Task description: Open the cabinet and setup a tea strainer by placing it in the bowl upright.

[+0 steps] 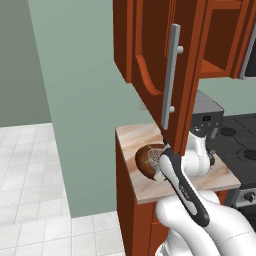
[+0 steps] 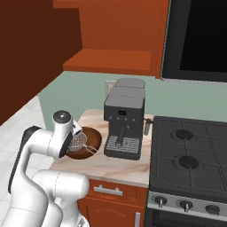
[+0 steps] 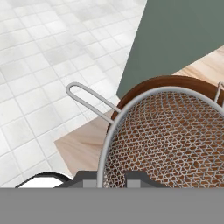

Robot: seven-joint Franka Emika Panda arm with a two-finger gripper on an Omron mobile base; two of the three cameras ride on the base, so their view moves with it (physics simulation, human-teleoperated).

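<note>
The cabinet stands open, its door [image 1: 150, 55] with the grey bar handle [image 1: 172, 75] swung out toward me and a bare shelf [image 2: 111, 60] showing inside. Below it on the counter sits the dark wooden bowl [image 2: 88, 145], and its rim [image 3: 157, 83] curves behind the mesh in the hand view. The silver tea strainer [image 3: 170, 140] hangs over the bowl's left side, tilted, with its wire handle loop [image 3: 87, 98] pointing away over the counter edge. My gripper [image 3: 114, 180] is shut on the strainer's rim. The strainer [image 2: 79, 141] and bowl [image 1: 145, 161] also show from both base cameras.
A grey coffee machine [image 2: 124, 122] stands just right of the bowl on the marble counter [image 2: 115, 166]. A black stove [image 2: 190, 155] lies further right, with a dark microwave [image 2: 197, 40] above it. The counter's left edge drops to the tiled floor [image 1: 30, 175].
</note>
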